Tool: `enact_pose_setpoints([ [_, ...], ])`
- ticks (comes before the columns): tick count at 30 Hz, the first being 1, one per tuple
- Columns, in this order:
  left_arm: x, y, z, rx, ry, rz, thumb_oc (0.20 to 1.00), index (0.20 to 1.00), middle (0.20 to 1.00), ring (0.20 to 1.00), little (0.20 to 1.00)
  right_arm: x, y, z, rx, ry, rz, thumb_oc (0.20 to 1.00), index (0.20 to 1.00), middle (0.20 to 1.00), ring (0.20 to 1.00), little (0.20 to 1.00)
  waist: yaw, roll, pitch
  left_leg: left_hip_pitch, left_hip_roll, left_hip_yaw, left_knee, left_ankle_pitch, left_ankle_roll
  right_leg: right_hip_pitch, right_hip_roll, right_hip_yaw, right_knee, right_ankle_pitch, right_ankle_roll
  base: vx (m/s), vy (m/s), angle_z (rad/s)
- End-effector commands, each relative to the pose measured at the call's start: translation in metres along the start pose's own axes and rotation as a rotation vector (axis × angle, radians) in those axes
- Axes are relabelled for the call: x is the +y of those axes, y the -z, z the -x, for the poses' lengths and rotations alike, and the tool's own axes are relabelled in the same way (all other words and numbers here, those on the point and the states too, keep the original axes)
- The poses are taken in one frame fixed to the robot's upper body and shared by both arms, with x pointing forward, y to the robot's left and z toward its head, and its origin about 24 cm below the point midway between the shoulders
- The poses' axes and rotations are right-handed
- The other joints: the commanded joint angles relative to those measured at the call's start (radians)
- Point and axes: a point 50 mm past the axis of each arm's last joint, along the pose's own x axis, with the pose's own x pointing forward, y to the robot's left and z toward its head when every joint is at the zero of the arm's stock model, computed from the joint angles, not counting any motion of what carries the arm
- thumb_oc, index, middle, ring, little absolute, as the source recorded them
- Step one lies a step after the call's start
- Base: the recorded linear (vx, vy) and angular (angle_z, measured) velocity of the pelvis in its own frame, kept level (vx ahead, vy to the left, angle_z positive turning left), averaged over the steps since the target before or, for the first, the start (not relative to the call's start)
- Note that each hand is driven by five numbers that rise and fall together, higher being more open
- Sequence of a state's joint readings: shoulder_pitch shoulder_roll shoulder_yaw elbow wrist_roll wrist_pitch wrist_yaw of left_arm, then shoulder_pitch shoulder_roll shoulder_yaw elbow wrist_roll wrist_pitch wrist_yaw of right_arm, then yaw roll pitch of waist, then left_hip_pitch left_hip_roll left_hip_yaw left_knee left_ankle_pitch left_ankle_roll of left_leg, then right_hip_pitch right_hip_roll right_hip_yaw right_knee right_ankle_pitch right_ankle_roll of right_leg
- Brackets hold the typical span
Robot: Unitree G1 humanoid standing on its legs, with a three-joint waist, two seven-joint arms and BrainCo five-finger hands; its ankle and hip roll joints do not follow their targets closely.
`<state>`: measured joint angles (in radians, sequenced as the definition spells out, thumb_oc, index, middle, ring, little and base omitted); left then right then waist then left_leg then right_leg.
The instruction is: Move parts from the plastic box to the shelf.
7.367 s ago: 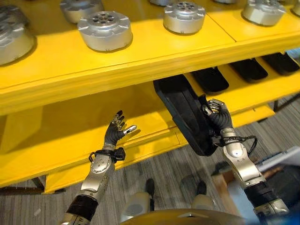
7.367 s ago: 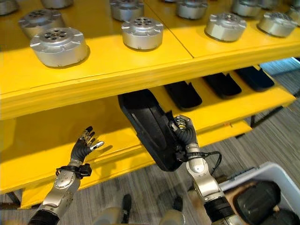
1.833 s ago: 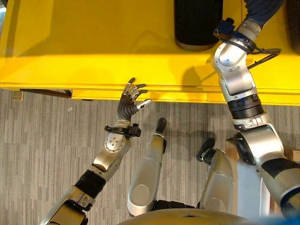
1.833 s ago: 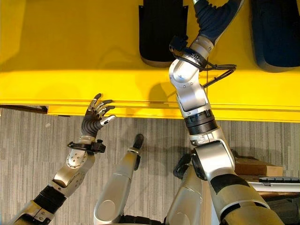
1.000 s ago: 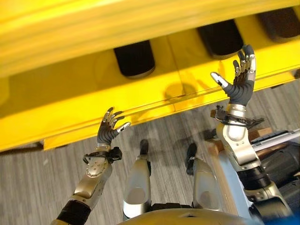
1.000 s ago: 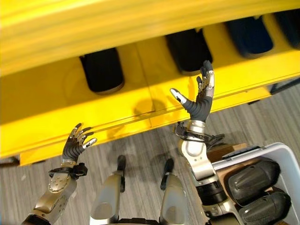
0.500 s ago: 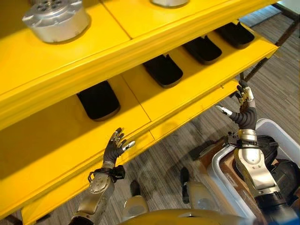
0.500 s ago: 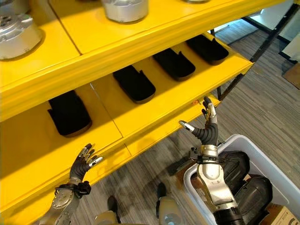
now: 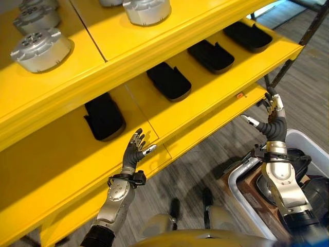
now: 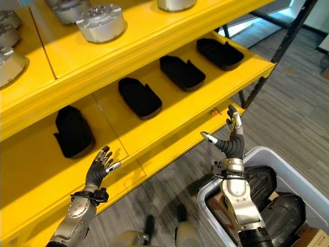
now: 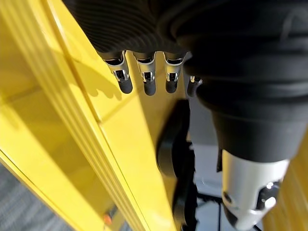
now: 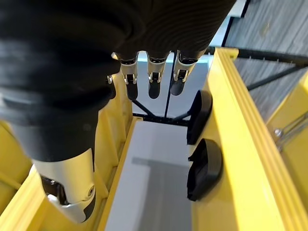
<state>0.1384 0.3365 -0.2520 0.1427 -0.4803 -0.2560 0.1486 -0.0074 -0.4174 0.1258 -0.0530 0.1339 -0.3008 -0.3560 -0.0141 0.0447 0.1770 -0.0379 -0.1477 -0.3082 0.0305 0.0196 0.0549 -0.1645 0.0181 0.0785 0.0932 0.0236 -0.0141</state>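
**A:** Where do your hands stand right now?

**B:** Your right hand is raised with fingers straight and thumb spread, holding nothing. It hovers just off the front edge of the yellow metal shelf, by the far-left rim of the pale grey plastic box. Your left hand is also up with relaxed, spread fingers and nothing in it, at the lower shelf's front edge, further towards its left end.

**A:** And the parts you still have to move?

**B:** The dark moulded shell parts in the box lie below and behind your right palm, towards the robot's right. I count two of them there, side by side, though the view's border cuts the box off, so there may be more. Their long axis looks to run roughly from the box's near-left corner towards its far-right one.

**A:** So which hand goes?

**B:** The right, I'd judge; it is far nearer. You would turn the palm down and lower it into the box.

**A:** What is on the shelf already?

**B:** Four black shell parts in a row on the lower board, spaced apart, long axes pointing front to back. Above, silver round machined discs; I count seven in the right eye view, some partly cut off.
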Motion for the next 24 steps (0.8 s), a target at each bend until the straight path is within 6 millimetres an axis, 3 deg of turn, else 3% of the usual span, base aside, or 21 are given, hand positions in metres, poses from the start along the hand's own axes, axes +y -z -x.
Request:
enact_pose_setpoints([
  [1,0.008,-0.028,-0.006,-0.140,0.027,-0.054,1.000,1.000,1.000,1.000,1.000,0.008,-0.009,-0.005,-0.044,-0.045,-0.075,1.000,1.000,1.000,1.000,1.000,-0.004,-0.057,-0.024,-0.001,0.048,0.098,0.069,-0.091,-0.034,0.096,-0.048,-0.028,-0.069,0.001,0.096,-0.02,0.142,-1.07],
  [4,0.010,-0.030,-0.005,-0.145,0.025,-0.065,1.000,1.000,1.000,1.000,1.000,0.013,-0.007,-0.004,-0.029,-0.095,-0.066,1.000,1.000,1.000,1.000,1.000,0.001,-0.061,-0.032,0.018,0.046,0.112,0.045,-0.093,-0.022,0.099,-0.052,-0.014,-0.085,0.020,0.111,-0.05,0.110,-0.52],
  [6,0.013,-0.033,-0.005,-0.154,0.024,-0.075,1.000,1.000,1.000,1.000,1.000,0.018,-0.006,-0.006,-0.009,-0.130,-0.095,1.000,1.000,1.000,1.000,1.000,0.001,-0.063,-0.030,0.027,0.038,0.158,0.029,-0.094,-0.003,0.082,-0.058,0.014,-0.080,0.050,0.138,-0.14,0.191,-0.61],
  [11,0.017,-0.034,-0.004,-0.154,0.019,-0.091,1.000,1.000,1.000,1.000,1.000,0.021,-0.006,-0.004,-0.004,-0.147,-0.110,1.000,1.000,1.000,1.000,1.000,0.000,-0.069,-0.027,0.033,0.031,0.208,0.031,-0.105,0.012,0.064,-0.061,0.046,-0.070,0.070,0.158,-0.08,0.121,-0.41],
  [17,0.019,-0.034,-0.001,-0.151,0.029,-0.105,1.000,1.000,1.000,1.000,1.000,0.018,0.000,0.004,0.035,-0.141,-0.129,1.000,1.000,1.000,1.000,1.000,-0.030,-0.083,-0.017,0.034,0.010,0.284,0.052,-0.127,0.037,0.022,-0.069,0.105,-0.057,0.114,0.194,-0.08,0.128,-0.40],
  [21,0.018,-0.034,-0.003,-0.147,0.040,-0.121,1.000,1.000,1.000,1.000,1.000,0.018,0.000,0.005,0.040,-0.136,-0.137,1.000,1.000,1.000,1.000,1.000,-0.053,-0.102,-0.006,0.026,0.002,0.321,0.059,-0.139,0.050,-0.016,-0.059,0.164,-0.070,0.179,0.220,-0.08,0.073,-0.33],
  [23,0.019,-0.036,-0.004,-0.155,0.035,-0.129,1.000,1.000,1.000,1.000,1.000,0.022,-0.003,0.003,0.030,-0.145,-0.156,1.000,1.000,1.000,1.000,1.000,-0.051,-0.110,0.004,0.017,0.015,0.351,0.061,-0.138,0.055,-0.047,-0.053,0.164,-0.066,0.200,0.229,-0.08,0.008,-0.79],
  [24,0.020,-0.038,-0.005,-0.159,0.028,-0.132,1.000,1.000,1.000,1.000,1.000,0.025,-0.007,0.001,0.013,-0.153,-0.160,1.000,1.000,1.000,1.000,1.000,-0.046,-0.102,0.016,0.014,0.035,0.362,0.060,-0.136,0.056,-0.058,-0.049,0.116,-0.024,0.164,0.224,-0.10,0.000,-0.88],
])
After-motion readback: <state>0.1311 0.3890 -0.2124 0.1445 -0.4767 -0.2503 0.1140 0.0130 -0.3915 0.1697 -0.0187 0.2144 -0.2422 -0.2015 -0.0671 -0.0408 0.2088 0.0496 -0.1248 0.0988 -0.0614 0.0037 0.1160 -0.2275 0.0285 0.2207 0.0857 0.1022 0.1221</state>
